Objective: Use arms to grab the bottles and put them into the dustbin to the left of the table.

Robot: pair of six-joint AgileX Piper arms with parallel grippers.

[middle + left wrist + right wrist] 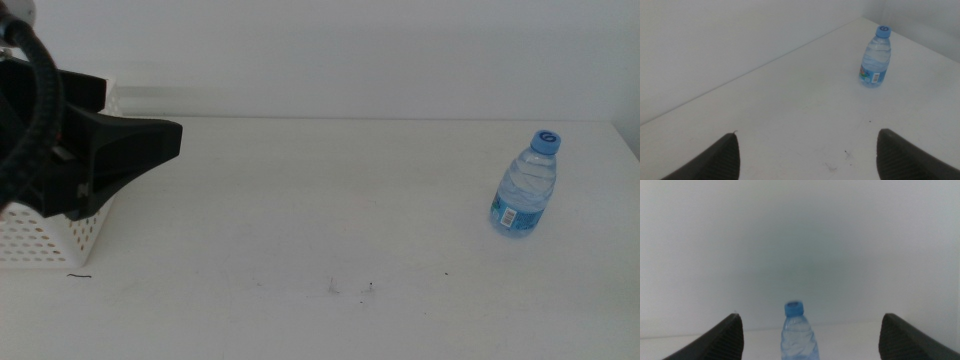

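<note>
One small water bottle (523, 186), likely light and slippery, suits the open right claw (810, 335) gripping mid-body; left claw (807, 155) gapes too.

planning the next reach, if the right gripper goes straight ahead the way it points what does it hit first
Most likely the wall, passing above the water bottle: in the right wrist view the bottle stands upright, centred between the open right gripper fingers, with only the blank wall behind it. How far ahead it stands is unclear, and nothing else shows ahead.
</note>
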